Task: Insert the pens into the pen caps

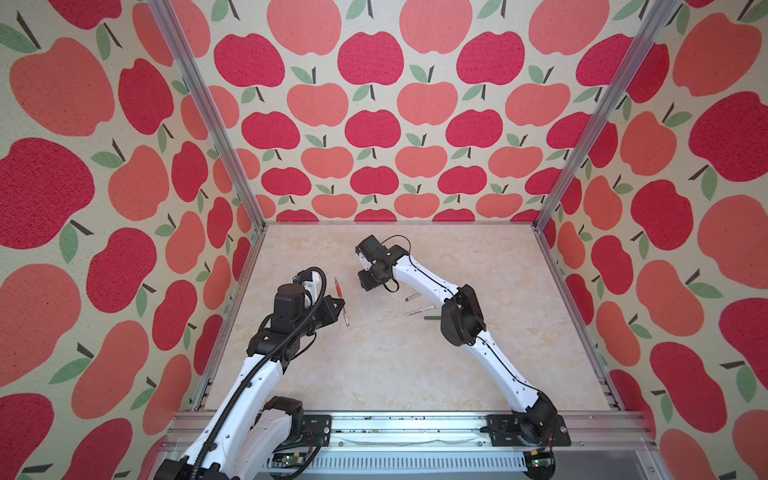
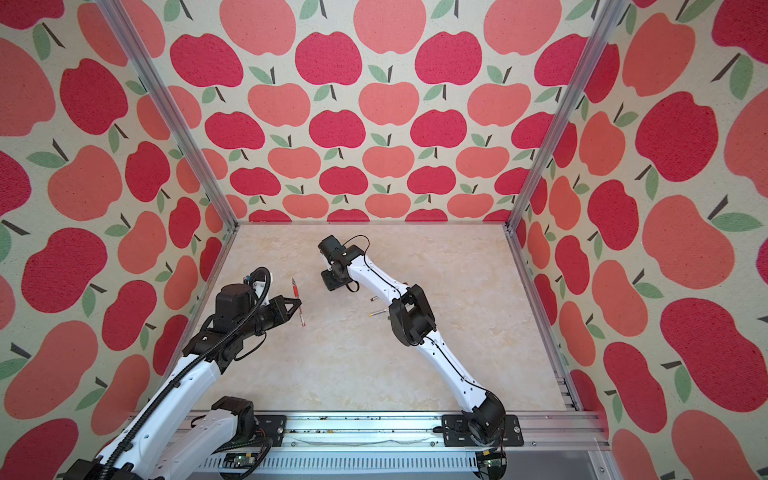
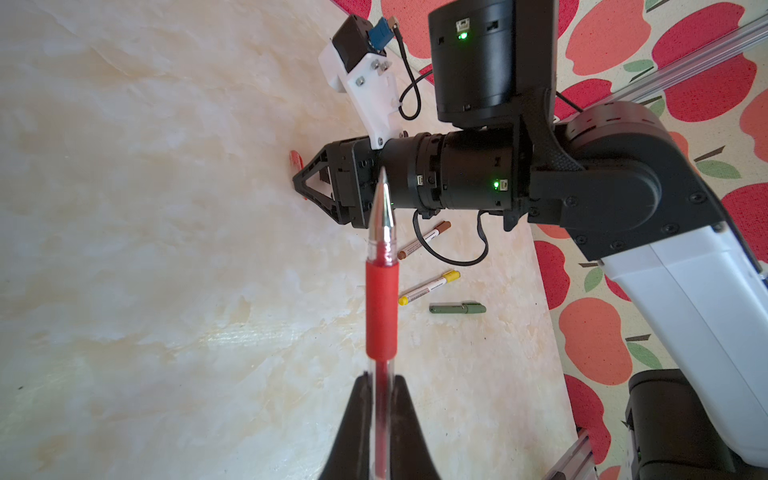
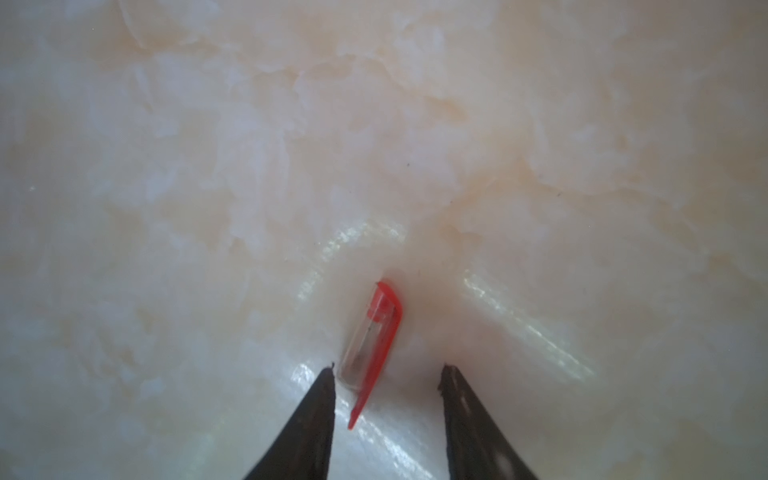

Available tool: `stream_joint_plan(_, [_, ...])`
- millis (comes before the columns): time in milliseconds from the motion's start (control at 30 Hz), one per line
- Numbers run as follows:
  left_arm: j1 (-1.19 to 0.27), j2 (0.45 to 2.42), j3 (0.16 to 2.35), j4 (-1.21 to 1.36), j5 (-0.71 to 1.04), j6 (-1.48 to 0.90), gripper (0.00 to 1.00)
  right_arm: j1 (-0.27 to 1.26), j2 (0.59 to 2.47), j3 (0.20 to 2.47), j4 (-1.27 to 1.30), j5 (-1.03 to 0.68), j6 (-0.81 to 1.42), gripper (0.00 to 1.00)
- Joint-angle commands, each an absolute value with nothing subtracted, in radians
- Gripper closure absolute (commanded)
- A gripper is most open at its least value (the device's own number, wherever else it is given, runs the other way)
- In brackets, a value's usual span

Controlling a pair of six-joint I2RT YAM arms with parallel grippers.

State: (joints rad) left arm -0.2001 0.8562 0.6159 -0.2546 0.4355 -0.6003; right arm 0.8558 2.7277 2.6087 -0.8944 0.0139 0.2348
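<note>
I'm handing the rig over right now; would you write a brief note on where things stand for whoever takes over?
Left gripper: shut on the red pen, which is uncapped, its metal tip bare.
Right gripper: open and low over the table, with a jaw on either side of the red cap. The cap lies flat and is not yet gripped.
Done: the brown pen, yellow pen and green pen lie close together on the table, and all three look capped.
Left: close on the red cap, lift it, and push the red pen in.

Robot test cell, aluminium frame, apple-print walls
</note>
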Motion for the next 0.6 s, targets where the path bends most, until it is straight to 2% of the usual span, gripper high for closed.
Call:
stream_joint_plan(0, [-0.195,0.851,0.611,-0.256,0.445,-0.574,1.00,0.862,2.795,2.628,-0.980,0.049,0.215,0.60])
stream_joint_plan(167, [-0.194,0.844,0.606,-0.255,0.444,-0.574,1.00,0.862,2.811,2.651,-0.982,0.049,0.220,0.64])
stream_joint_plan(300, [-0.195,0.841,0.599,-0.255,0.442,-0.574,1.00,0.860,2.816,2.665,-0.968,0.040,0.216,0.51])
stream_joint_plan(367, [-0.195,0.839,0.597,-0.254,0.443,-0.574,1.00,0.860,2.822,2.674,-0.961,0.033,0.212,0.50])
stream_joint_plan(567, [-0.194,0.836,0.597,-0.249,0.441,-0.578,1.00,0.861,2.846,2.696,-0.956,0.000,0.224,0.62])
